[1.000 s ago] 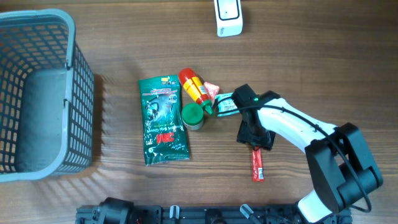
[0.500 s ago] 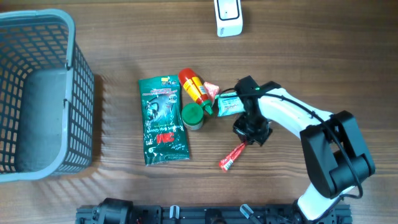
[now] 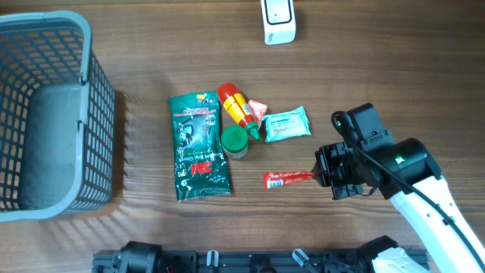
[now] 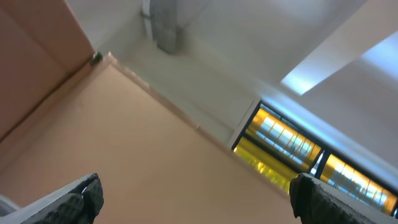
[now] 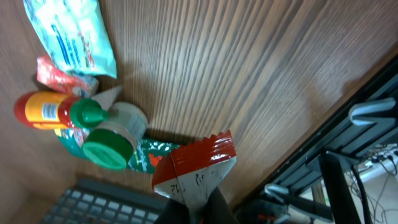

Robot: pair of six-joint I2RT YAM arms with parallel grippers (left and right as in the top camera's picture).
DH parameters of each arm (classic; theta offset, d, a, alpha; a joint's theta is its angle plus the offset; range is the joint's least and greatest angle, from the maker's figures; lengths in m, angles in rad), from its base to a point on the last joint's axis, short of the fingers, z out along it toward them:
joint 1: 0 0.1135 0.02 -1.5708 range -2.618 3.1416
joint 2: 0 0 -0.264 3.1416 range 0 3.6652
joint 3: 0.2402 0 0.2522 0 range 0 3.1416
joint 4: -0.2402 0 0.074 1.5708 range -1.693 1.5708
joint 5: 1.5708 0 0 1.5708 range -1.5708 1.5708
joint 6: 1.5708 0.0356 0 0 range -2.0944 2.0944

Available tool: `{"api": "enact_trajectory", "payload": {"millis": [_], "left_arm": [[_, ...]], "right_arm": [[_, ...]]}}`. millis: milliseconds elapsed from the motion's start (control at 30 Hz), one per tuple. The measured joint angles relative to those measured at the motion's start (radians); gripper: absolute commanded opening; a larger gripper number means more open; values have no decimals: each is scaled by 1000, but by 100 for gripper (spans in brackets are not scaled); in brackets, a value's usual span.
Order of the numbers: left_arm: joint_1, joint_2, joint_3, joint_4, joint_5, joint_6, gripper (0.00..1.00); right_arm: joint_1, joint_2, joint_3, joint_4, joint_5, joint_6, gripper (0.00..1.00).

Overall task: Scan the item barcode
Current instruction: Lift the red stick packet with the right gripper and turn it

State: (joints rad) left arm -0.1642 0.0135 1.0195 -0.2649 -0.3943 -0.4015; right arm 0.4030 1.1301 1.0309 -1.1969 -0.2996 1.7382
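Observation:
A slim red sachet (image 3: 284, 179) hangs level above the wooden table, and my right gripper (image 3: 321, 176) is shut on its right end. In the right wrist view the sachet (image 5: 196, 171) sticks up from between the dark fingers of that gripper (image 5: 208, 205), its red-and-white crimped end towards the camera. A white scanner (image 3: 278, 21) stands at the far edge of the table, well away from the sachet. My left gripper (image 4: 199, 194) is open, points up at a ceiling and holds nothing; it does not show in the overhead view.
A grey basket (image 3: 45, 114) fills the left side. Mid-table lie a green packet (image 3: 198, 148), a red-yellow bottle (image 3: 237, 106), a green-capped jar (image 3: 235, 141), a small pink packet (image 3: 258, 110) and a teal wipes pack (image 3: 286, 124).
My right gripper shut on the red sachet and lifted it off the table. The sachet swung round to point left. The left gripper stayed open.

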Motion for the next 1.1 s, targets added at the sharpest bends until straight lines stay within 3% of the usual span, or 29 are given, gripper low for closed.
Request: {"api": "enact_trajectory", "payload": {"millis": [133, 200, 400, 533, 800, 1100], "left_arm": [[0, 0, -126, -6, 0, -1, 100], [0, 0, -175, -85, 20, -14, 100], [1, 0, -413, -128, 249, 33, 100], [1, 0, -579, -132, 304, 55, 100], [1, 0, -689, -237, 342, 60, 100], [1, 3, -933, 33, 356, 68, 100]], "right_arm": [[0, 0, 0, 8, -27, -11, 4], [0, 0, 0, 8, -41, -11, 4], [0, 0, 0, 31, -50, -11, 4], [0, 0, 0, 31, -61, -11, 5], [0, 0, 0, 58, -67, -11, 5], [0, 0, 0, 59, -67, -11, 4]]}}
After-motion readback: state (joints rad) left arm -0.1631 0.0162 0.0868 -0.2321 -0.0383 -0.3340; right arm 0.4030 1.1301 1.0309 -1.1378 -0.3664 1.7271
